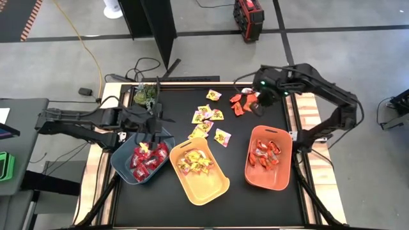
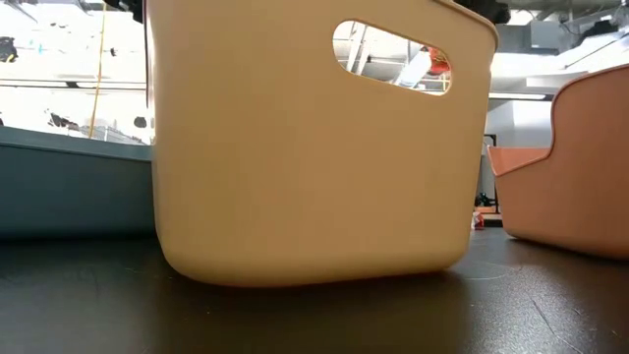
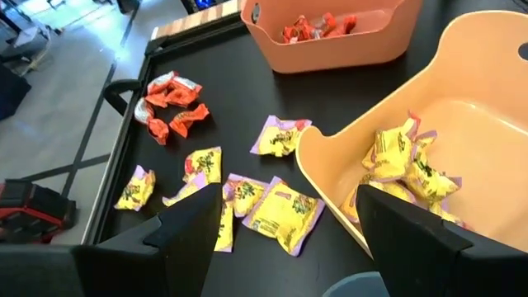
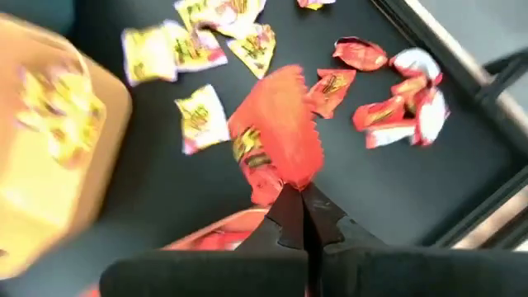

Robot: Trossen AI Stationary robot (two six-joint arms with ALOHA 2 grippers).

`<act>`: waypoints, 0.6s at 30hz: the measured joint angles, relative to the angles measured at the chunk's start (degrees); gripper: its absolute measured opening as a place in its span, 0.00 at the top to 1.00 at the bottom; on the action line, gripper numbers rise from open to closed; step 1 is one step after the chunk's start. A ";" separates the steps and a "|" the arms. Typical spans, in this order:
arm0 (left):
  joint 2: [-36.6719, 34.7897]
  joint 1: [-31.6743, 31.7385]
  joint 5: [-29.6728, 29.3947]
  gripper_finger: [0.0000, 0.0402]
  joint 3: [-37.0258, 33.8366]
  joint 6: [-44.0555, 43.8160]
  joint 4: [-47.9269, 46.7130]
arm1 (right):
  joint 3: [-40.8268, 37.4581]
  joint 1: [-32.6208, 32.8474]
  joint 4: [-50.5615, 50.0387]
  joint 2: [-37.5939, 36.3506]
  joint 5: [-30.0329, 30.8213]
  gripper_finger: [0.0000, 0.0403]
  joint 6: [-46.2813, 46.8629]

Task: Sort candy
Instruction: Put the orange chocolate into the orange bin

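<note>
Now blue bin [image 1: 121,167]: red candy [image 1: 146,160]; yellow bin [image 1: 211,186]: yellow; orange bin [image 1: 268,182]: orange-red.

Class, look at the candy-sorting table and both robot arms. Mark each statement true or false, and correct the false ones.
1. The right gripper is shut on an orange-red candy. True.
2. The left gripper is shut on a yellow candy. False: its jaws stand open and empty above the blue-grey bin.
3. The yellow bin holds yellow candies. True.
4. The orange bin is empty. False: orange-red candies lie in it.
5. No candy is left loose on the table. False: yellow candies and orange-red ones still lie on the black table.
</note>
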 joint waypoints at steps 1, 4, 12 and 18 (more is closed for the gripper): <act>0.05 0.00 0.00 0.31 0.00 0.00 0.12 | 0.00 0.91 -0.01 -0.43 -0.41 1.00 2.90; 0.12 0.00 0.00 0.31 0.00 0.00 0.31 | -0.02 4.79 0.05 -1.17 -1.48 1.00 8.30; 0.14 0.00 0.00 0.31 0.00 -0.02 -0.53 | -3.92 22.11 0.04 -2.02 -1.51 1.00 12.85; 0.13 0.00 1.57 0.31 0.00 0.17 -0.22 | -15.20 33.72 0.02 -1.93 -2.09 1.00 18.94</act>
